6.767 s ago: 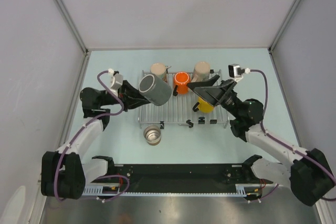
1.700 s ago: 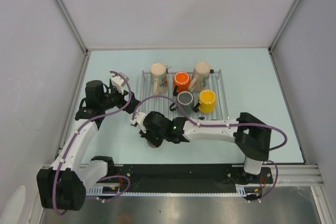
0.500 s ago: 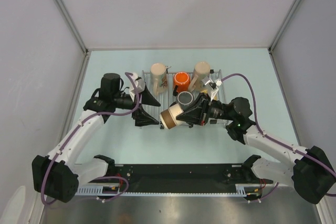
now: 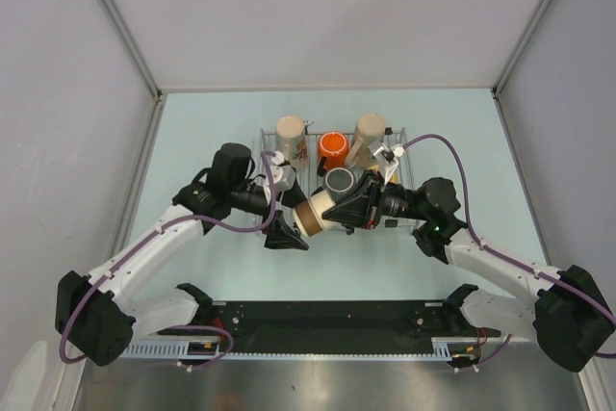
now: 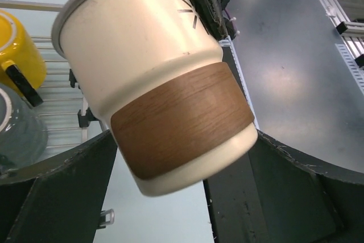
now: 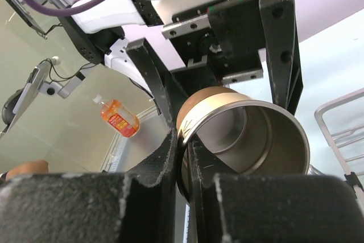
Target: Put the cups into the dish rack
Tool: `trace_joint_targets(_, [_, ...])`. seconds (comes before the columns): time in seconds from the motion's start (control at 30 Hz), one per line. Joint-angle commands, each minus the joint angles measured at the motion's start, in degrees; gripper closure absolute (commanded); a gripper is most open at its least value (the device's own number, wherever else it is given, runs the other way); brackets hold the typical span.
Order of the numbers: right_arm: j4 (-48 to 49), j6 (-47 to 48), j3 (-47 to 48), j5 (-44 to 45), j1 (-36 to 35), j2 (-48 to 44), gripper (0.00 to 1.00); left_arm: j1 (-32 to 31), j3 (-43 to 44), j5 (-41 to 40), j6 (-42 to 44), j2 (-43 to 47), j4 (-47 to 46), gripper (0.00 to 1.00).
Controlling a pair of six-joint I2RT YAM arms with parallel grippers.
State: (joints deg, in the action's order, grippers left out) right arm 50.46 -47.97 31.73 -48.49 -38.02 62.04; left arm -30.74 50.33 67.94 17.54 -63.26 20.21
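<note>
arms (image 4: 144, 249): white links | black joints (image 4: 231, 163) | purple cables (image 4: 433, 136)

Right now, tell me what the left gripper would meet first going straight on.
The cream cup, pinched at its rim by the right gripper: it lies between the open fingers of the left gripper, though depth is unclear.
</note>
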Motion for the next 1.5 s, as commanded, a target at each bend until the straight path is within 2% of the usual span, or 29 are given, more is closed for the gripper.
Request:
trace_joint_targets(0.0, [1.31,1.03,1.06,0.41,0.23,-0.78,1.0,-2.56,0.65,-1.05,0.48,-1.86,-1.05,0.0])
trace_joint_targets(0.1, [1.66,1.21,1.06,0.5,0.05,-0.35,1.0,-5.28,0.65,-2.99,-0.22,-1.86,-1.83,0.0])
trace_joint_targets(0.23, [-0.44,4.09,1.14,2.77,-0.82,-0.25,1.0,-5.64,-0.23,-4.83,-4.87,-0.38,-5.78,0.0])
trace_joint_targets(0.3, [-5.44,7.25,2.19,4.8,-2.57,-0.34,1.0,-5.73,-1.19,-6.85,-6.46,1.12,-8.68,0.0])
trace_joint_targets(0.47, [-21.68,22.0,5.89,17.45,-9.69,-2.18,1.0,-5.65,-2.86,-12.04,-8.66,5.25,-12.12,0.0])
trace_joint_targets(0.53, [-23.29,23.44,6.85,20.35,-12.15,-2.36,1.0,-5.64,-2.87,-13.36,-8.92,5.08,-12.21,0.0])
trace_joint_targets(0.67, [-22.07,23.09,6.6,20.72,-12.61,-1.49,1.0,-5.56,-2.78,-13.1,-8.32,4.38,-12.21,0.0])
trace_joint_targets(0.8, [-22.07,23.09,6.07,21.42,-12.6,-2.01,1.0,-5.56,-3.13,-13.19,-7.26,4.64,-12.3,0.21])
trace_joint_targets(0.93, [-21.98,22.83,5.02,22.82,-11.82,-4.03,1.0,-4.77,-3.04,-13.45,-6.55,4.38,-11.69,0.35])
trace_joint_targets(0.97, [-21.89,22.74,4.75,23.0,-11.64,-4.47,1.0,-4.42,-3.04,-13.28,-6.47,4.29,-11.59,0.35])
trace_joint_targets(1.03, [-21.89,22.48,4.22,23.35,-10.94,-5.87,1.0,-3.89,-2.87,-13.1,-6.47,4.12,-11.16,0.27])
trace_joint_targets(1.07, [-21.81,22.39,4.05,23.44,-10.67,-6.31,1.0,-3.8,-2.86,-13.45,-6.55,4.11,-10.89,0.21])
trace_joint_targets(1.1, [-21.63,22.3,3.7,23.44,-10.41,-6.75,1.0,-3.63,-2.69,-13.36,-6.38,4.2,-10.63,0.07])
trace_joint_targets(1.17, [-21.45,22.21,3.52,23.62,-10.14,-7.37,1.0,-3.62,-2.69,-13.54,-6.29,4.29,-9.84,0.0])
trace_joint_targets(1.4, [-20.84,21.6,3.08,23.53,-9.62,-8.6,1.0,-3.54,-2.69,-11.17,-4.71,3.06,-8.17,0.0])
trace_joint_targets(1.47, [-20.23,21.25,2.82,23.27,-9.53,-8.34,1.0,-3.62,-2.69,-10.2,-4.53,2.54,-8.43,0.07])
